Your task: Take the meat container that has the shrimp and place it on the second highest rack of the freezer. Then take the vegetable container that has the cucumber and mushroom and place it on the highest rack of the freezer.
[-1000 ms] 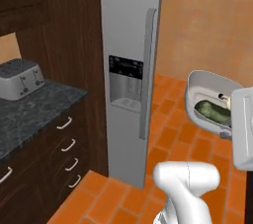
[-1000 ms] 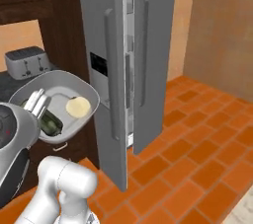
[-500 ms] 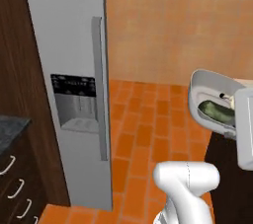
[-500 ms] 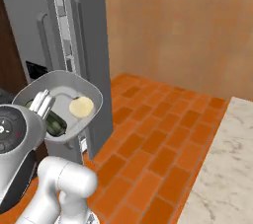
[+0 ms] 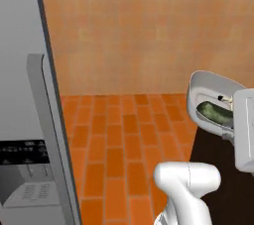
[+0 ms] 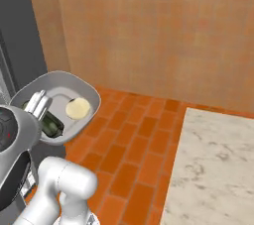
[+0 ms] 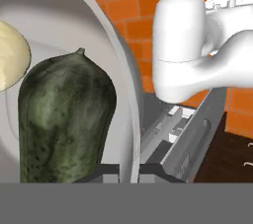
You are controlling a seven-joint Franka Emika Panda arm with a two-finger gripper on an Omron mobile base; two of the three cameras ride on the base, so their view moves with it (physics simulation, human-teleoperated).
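A: Where is the vegetable container [image 6: 84, 90]?

B: Held up in the air beside the arm, over the orange brick floor [image 6: 144, 135]. In the right base view it is a shallow grey dish with rounded corners, tilted toward the camera, next to the dark edge of the freezer [image 5: 25, 120]. In the left base view its pale rim shows at the right edge, beside the white hand.

A: What is in it?

B: 2 things. A dark green cucumber [image 7: 64, 114] lies along the near side, and a pale cream mushroom [image 6: 78, 108] sits just beside it toward the middle. In the hand view the cucumber looms large with the mushroom touching or nearly touching its upper left; I cannot tell which.

A: And the gripper [image 7: 129, 171]?

B: Its fingers are drawn almost together and pinch the container's rim. In the hand view the 2 dark tips sit at the bottom with the grey wall of the dish running down between them. In the right base view the metal fingers [image 6: 37, 104] reach over the near left rim, just by the cucumber's end.

A: Anything else nearby?

B: A pale marble counter [image 6: 213, 164] fills the lower right of the right base view, well apart from the dish. The freezer's grey door, with its long handle [image 5: 47, 120] and a dispenser panel [image 5: 20, 169], stands at the left of the left base view.
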